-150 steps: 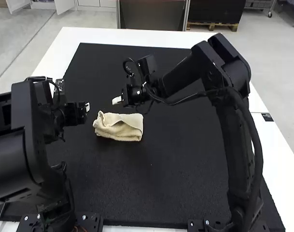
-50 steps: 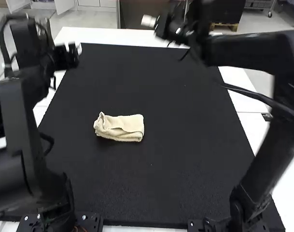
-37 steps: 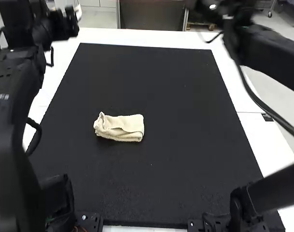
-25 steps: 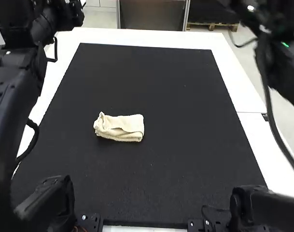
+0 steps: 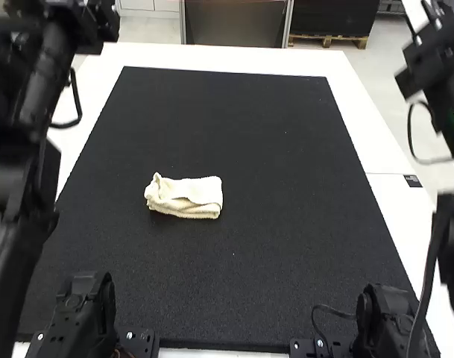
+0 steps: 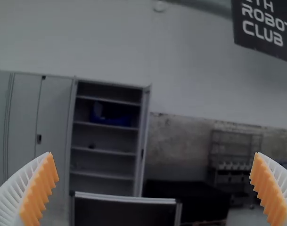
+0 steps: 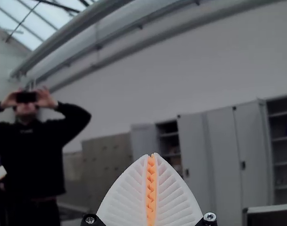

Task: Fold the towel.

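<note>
the towel (image 5: 183, 198) lies on the black mat (image 5: 286, 239) on the table (image 5: 376, 145), folded into a small, thick oblong. its upper layer sits a bit uneven, and the end on the left arm's side is rucked up into a little peak. in the high view it sits sideways between the left claw (image 5: 101, 22) and the right claw (image 5: 432, 60), well apart from both, and nearer the arm bases than either.

in its own wrist view the left claw (image 6: 153, 153) is spread wide, its white ribbed fingers (image 6: 16, 190) well apart with nothing between them. the right claw (image 7: 151, 155) is narrow in its wrist view, the orange pads (image 7: 151, 188) meeting along their length, nothing held.

out beyond the left claw stands an open cabinet (image 6: 71, 136) with several shelves. a blue bin (image 6: 115, 115) sits on an upper one, with something pale in it or against it, i can't tell which; a small dark thing (image 6: 92, 146) rests on a shelf below. just beside it are closed doors (image 6: 56, 122), contents hidden. a wire rack (image 6: 237, 133) farther along holds a row of small pale tubs (image 6: 232, 165). past the right claw are more closed doors (image 7: 223, 155), and next to them open shelves (image 7: 284, 139) with something blue on one.
</note>
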{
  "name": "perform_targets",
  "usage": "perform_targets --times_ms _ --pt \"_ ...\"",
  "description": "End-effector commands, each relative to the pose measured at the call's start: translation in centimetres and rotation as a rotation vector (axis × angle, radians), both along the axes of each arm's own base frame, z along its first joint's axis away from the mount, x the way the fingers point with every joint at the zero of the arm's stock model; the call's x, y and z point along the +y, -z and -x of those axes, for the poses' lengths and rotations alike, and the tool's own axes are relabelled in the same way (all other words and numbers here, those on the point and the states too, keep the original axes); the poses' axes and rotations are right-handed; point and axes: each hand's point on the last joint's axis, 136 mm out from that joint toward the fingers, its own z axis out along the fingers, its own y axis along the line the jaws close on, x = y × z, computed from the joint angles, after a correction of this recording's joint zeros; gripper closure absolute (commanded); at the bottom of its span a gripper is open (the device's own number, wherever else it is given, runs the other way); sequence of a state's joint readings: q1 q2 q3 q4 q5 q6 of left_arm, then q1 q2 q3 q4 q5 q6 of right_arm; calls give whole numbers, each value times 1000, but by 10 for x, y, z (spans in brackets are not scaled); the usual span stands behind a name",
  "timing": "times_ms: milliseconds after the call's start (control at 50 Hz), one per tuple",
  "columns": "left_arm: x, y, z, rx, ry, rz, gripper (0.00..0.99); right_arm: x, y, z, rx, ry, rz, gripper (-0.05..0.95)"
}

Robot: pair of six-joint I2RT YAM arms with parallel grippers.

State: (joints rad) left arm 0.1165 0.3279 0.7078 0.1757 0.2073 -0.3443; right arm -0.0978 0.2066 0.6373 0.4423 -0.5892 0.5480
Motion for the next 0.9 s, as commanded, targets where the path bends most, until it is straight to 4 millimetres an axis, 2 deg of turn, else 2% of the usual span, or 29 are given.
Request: perform_targets --times_ms 0,140,220,280,340,400,420,460,540,620,720,840,880 --pt "3 -6 28 -88 -41 -3 43 2 0 30 -46 -9 -16 921" --pt "6 -4 60 -177 -86 -7 44 0 2 54 -101 6 -35 921" --pt "9 2 72 -211 -107 2 44 0 1 53 -85 5 -42 920" --pt "12 8 75 -218 -142 -14 44 -5 -2 52 -100 46 -48 870" --pt "20 20 64 -187 -220 -49 43 -16 0 44 -101 135 -53 711" --pt "22 31 54 -170 -254 -92 43 -24 8 30 -97 224 -23 379" --pt "22 36 50 -165 -278 -125 43 -28 13 24 -99 261 -12 190" --pt "23 47 41 -146 -294 -156 39 -36 20 14 -91 323 -9 -20" --pt "24 70 24 -133 -316 -200 38 -52 48 -16 -43 443 18 -25" --pt "23 89 14 -158 -325 -234 36 -55 76 -38 -10 503 104 -23" --pt "22 118 -1 -135 -316 -247 39 -58 120 -66 74 548 198 -23" --pt "24 156 -19 -59 -303 -249 41 -63 193 -99 241 545 249 -23" --pt "24 166 -24 -33 -299 -248 43 -63 202 -102 242 556 280 -23"
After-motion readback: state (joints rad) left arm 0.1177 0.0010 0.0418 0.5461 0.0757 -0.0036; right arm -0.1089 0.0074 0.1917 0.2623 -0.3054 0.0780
